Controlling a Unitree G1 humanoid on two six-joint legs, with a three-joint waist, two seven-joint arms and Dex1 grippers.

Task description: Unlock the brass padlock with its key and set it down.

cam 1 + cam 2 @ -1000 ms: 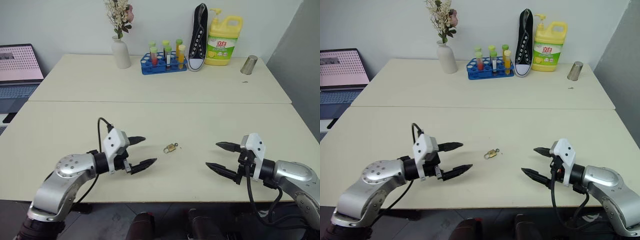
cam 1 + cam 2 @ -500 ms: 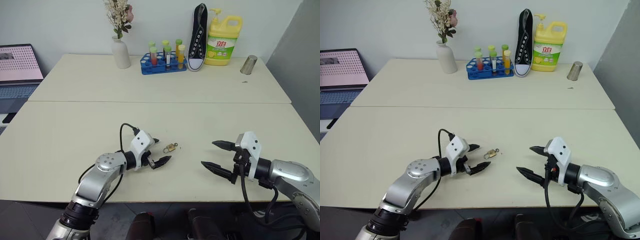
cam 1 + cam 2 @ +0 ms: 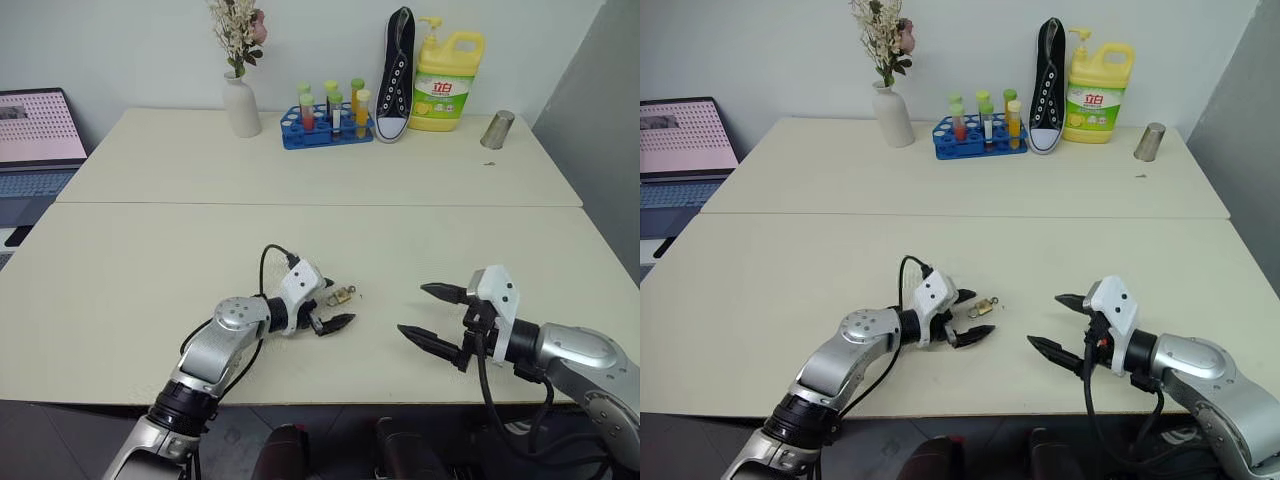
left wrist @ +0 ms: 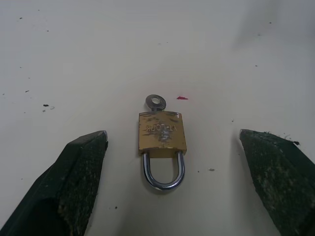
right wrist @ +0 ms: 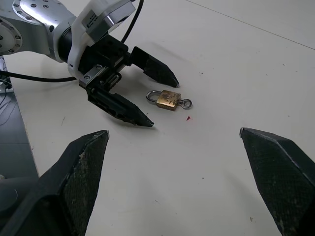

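Observation:
The brass padlock [image 3: 341, 295] lies flat on the near table with its silver shackle [image 4: 163, 173] closed. The key [image 4: 156, 102] sticks out of the end of the body opposite the shackle, only its round head showing. My left gripper [image 3: 335, 304] is open low over the table, one finger [image 4: 81, 167] on each side of the padlock, the shackle end toward it, and neither finger touches the lock. My right gripper [image 3: 414, 310] hangs open and empty a little to the right, pointing toward the padlock [image 5: 169, 99].
On the far table stand a white vase of flowers [image 3: 240, 105], a blue test-tube rack [image 3: 328, 125], a black shoe [image 3: 397, 75], a yellow detergent bottle [image 3: 447, 70] and a metal cup [image 3: 497, 130]. A laptop [image 3: 35, 130] sits at the far left.
My left gripper has swung right and down from the table's near left until its open fingers flank the padlock. The right gripper and the padlock stay about where they were.

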